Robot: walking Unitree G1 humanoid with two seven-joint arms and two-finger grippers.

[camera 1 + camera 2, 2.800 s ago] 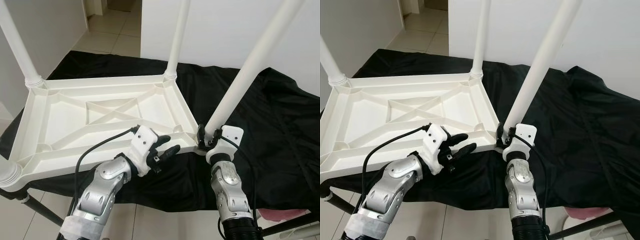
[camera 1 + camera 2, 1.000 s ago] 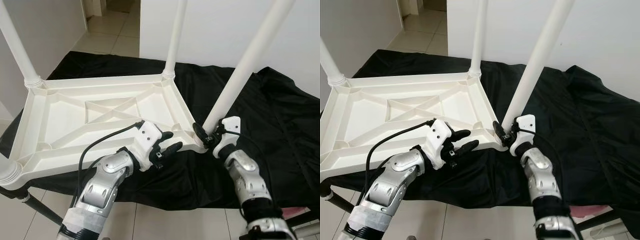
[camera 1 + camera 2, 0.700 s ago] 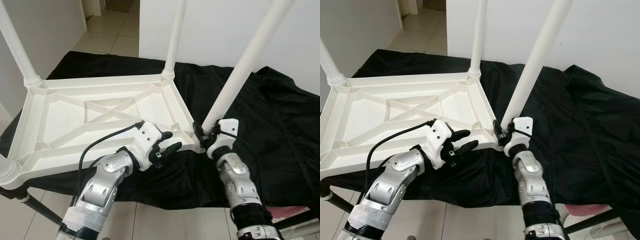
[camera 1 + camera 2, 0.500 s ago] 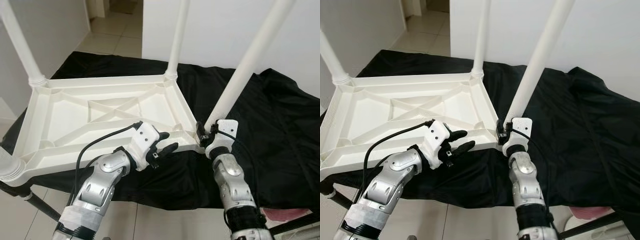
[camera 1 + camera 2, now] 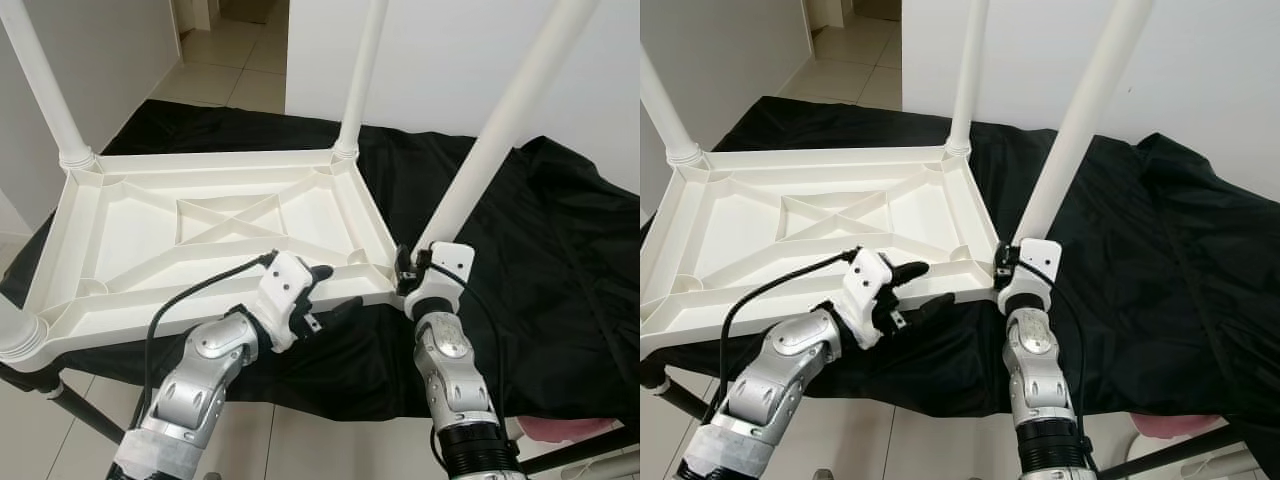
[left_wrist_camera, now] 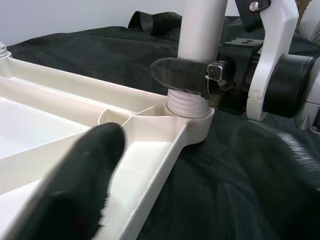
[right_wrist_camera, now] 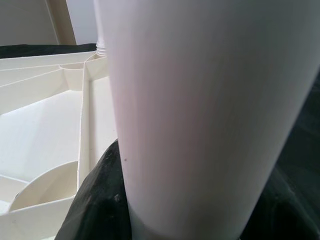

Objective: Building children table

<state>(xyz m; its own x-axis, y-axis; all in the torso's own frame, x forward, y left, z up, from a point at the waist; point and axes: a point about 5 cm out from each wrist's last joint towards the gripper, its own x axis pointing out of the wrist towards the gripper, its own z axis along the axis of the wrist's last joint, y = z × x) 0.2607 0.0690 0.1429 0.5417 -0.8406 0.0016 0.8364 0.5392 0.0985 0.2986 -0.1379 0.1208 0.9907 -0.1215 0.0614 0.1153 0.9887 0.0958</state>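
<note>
Upside down on a black cloth (image 5: 520, 250) lies the white plastic children's table (image 5: 190, 250), its ribbed underside up and the cloth reaching past its near edge toward the robot. Three legs already stand up from its corners: the far-left leg (image 5: 40, 85), the far-right leg (image 5: 360, 75) and, at the near-left corner, a leg base (image 5: 18, 340) cut off by the frame.

At the near-right corner, the fourth leg (image 5: 500, 120) rises tilted, leaning away to the right, with its ridged foot seated in the corner socket (image 6: 192, 117). The right gripper (image 5: 412, 272) is closed around this leg just above the socket; in the left wrist view one black finger (image 6: 177, 75) wraps across the leg's base, and the right wrist view has the white tube pressed close between dark pads.

The left gripper (image 5: 325, 292) sits at the near edge of the table, just left of that corner, with its fingers spread apart: one rests over the rim, the other hangs below the edge in front of the cloth. Whether the upper finger actually touches the rim is hard to tell, as it is blurred in the wrist view.

Pale floor tiles (image 5: 240, 60) run to a doorway beyond the cloth's far edge, and a white wall (image 5: 450, 50) stands behind.
</note>
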